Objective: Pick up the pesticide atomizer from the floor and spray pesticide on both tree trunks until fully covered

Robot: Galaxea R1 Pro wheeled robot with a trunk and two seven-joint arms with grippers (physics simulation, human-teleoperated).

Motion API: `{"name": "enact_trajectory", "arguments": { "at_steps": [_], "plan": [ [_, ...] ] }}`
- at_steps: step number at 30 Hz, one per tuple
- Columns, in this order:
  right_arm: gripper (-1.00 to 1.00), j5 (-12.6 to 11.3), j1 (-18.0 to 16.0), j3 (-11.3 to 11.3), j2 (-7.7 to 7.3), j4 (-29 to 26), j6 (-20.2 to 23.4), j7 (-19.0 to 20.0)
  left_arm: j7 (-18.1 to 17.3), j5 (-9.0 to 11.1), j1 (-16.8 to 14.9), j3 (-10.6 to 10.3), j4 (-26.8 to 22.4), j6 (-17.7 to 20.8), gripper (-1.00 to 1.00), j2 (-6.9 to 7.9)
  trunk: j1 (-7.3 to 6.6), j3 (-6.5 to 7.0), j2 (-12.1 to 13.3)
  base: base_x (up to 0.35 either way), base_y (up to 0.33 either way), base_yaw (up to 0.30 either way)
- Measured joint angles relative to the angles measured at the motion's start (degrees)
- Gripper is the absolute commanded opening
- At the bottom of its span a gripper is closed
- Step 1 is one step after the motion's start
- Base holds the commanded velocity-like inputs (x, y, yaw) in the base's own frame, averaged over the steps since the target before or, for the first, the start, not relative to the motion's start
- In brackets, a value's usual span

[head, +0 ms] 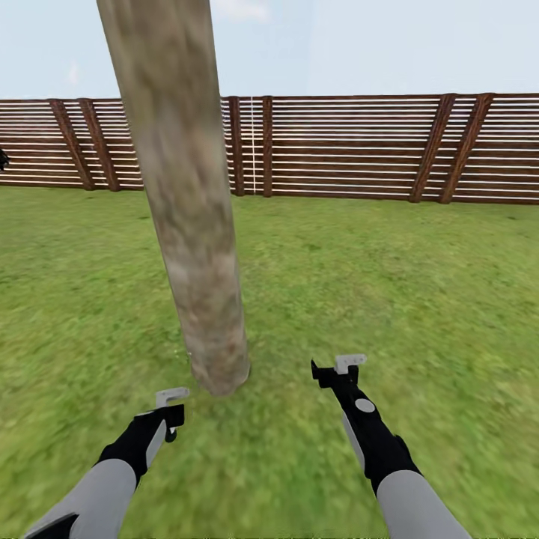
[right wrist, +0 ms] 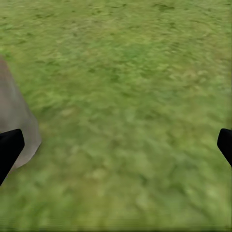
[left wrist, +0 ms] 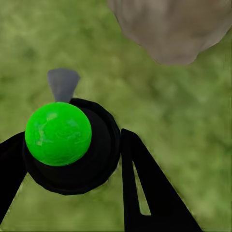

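Note:
A thick, mottled grey-brown tree trunk (head: 187, 224) leans up from the lawn just ahead of me, slightly left of centre. Its base also appears in the left wrist view as the trunk (left wrist: 174, 29) and at the edge of the right wrist view as the trunk (right wrist: 14, 121). My left gripper (head: 171, 410) hangs low just left of the trunk's base. In the left wrist view the left gripper (left wrist: 72, 140) is shut on the pesticide atomizer (left wrist: 63, 140), a dark round body with a bright green ball and a grey nozzle. My right gripper (head: 340, 367) is open over grass, right of the trunk, with its fingers wide apart around the right gripper (right wrist: 118, 142) point.
A flat green lawn (head: 389, 292) spreads all around. A brown slatted wooden fence (head: 359, 146) closes off the far side. There is free grass to the right of the trunk and behind it.

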Motion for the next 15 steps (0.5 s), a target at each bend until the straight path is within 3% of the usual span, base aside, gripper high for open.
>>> {"name": "enact_trajectory", "arguments": {
  "at_steps": [6,11,15],
  "plan": [
    [1.00,0.1,0.0,-0.1,-0.12,-0.3,0.1,0.0,-0.1,0.2,0.0,-0.1,-0.2,0.1,-1.00,0.75,1.32,-1.08,-2.4,0.000,0.000,0.000],
    [1.00,0.1,0.0,0.0,-0.13,-0.4,0.0,0.0,-0.9,0.2,-0.6,-0.6,-0.3,0.1,-1.00,0.71,1.32,-1.08,-2.4,0.000,0.000,0.000],
    [1.00,0.1,0.0,0.0,-0.13,-0.4,0.1,0.0,-3.1,0.2,-0.7,-0.8,-2.4,0.5,-1.00,-0.31,1.32,-1.08,-2.4,0.000,0.000,0.000]
  ]
}}
